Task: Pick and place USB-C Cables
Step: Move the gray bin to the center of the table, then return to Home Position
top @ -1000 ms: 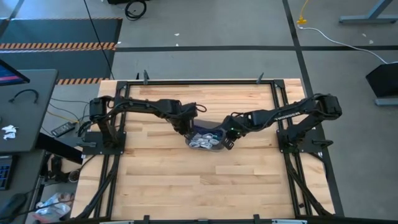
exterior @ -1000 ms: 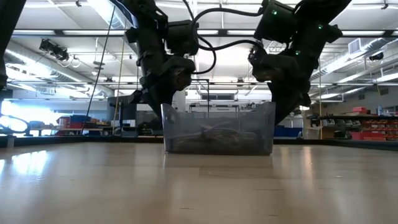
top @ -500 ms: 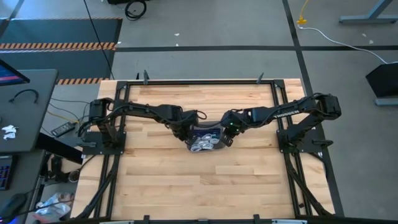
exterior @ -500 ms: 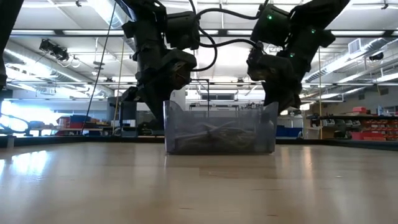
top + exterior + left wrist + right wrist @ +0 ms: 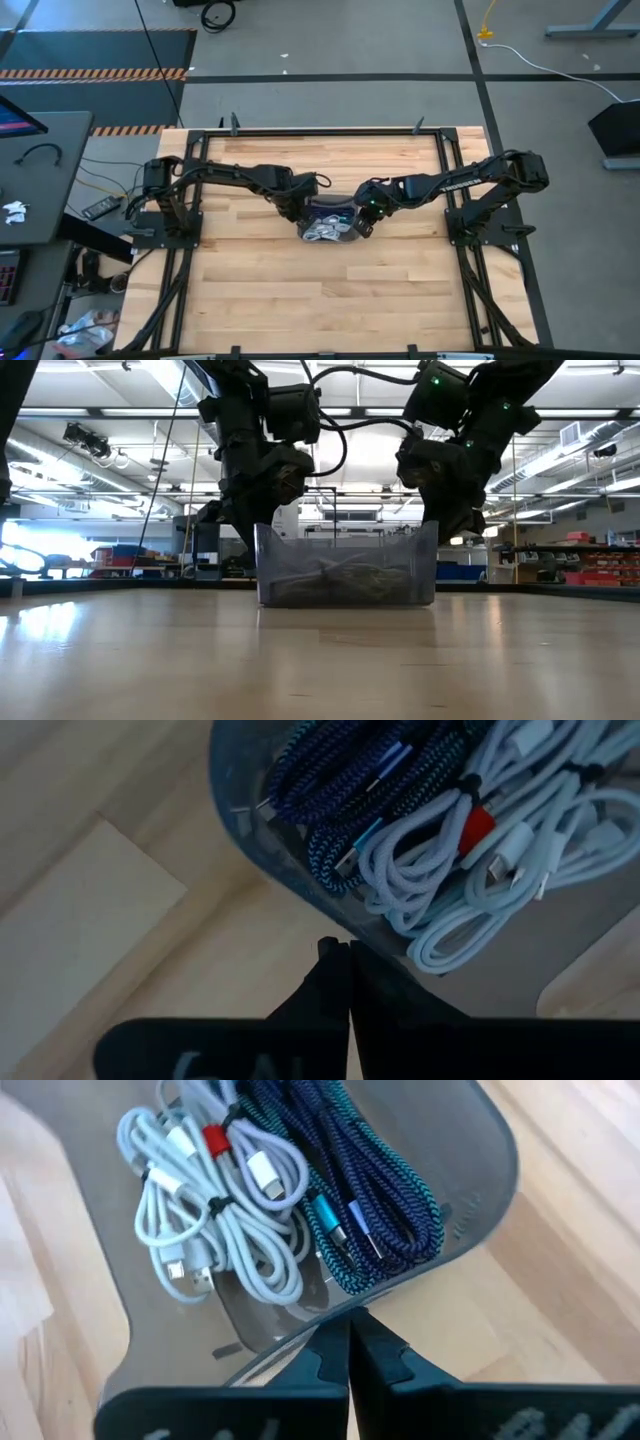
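Both closed hands, left hand (image 5: 300,215) and right hand (image 5: 362,221), flank the tray (image 5: 345,214) of USB-C Cables (image 5: 327,231).

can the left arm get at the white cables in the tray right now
Probably not yet. The left gripper sits at the tray wall with its jaws shut, seemingly pinching it. The white cables lie uncovered inside, so it would have to let go and reach over the rim.

Grey translucent rectangular tray (image 5: 331,222): left gripper (image 5: 302,216) and right gripper (image 5: 364,218) flank its ends; open top unobstructed; surrounding wooden table (image 5: 320,300) bare.
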Robot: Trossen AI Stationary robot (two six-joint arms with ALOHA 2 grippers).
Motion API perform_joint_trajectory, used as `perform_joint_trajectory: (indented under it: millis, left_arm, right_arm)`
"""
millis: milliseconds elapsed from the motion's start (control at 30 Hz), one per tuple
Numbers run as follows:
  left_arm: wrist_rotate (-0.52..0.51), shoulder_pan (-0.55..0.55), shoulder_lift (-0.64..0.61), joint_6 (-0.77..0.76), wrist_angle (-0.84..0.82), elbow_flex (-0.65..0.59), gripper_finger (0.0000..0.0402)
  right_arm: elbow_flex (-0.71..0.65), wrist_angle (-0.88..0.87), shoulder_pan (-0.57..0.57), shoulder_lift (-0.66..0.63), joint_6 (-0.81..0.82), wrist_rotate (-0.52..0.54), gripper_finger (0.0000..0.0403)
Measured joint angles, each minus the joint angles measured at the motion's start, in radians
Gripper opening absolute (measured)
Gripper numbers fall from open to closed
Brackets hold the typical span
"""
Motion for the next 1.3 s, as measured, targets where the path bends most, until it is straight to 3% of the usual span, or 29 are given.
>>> perform_joint_trajectory:
  millis: [1033, 1300]
  left_arm:
    - [0.013, 0.005, -0.014, -0.021, -0.045, 0.002, 0.0004]
    - [0.024, -0.006, -0.094, 0.021, -0.158, 0.002, 0.0004]
  right_arm:
    - [0.005, -0.148, -0.049, -0.001, -0.133, 0.002, 0.0000]
    - [0.016, -0.276, -0.098, -0.060, -0.208, 0.097, 0.0000]
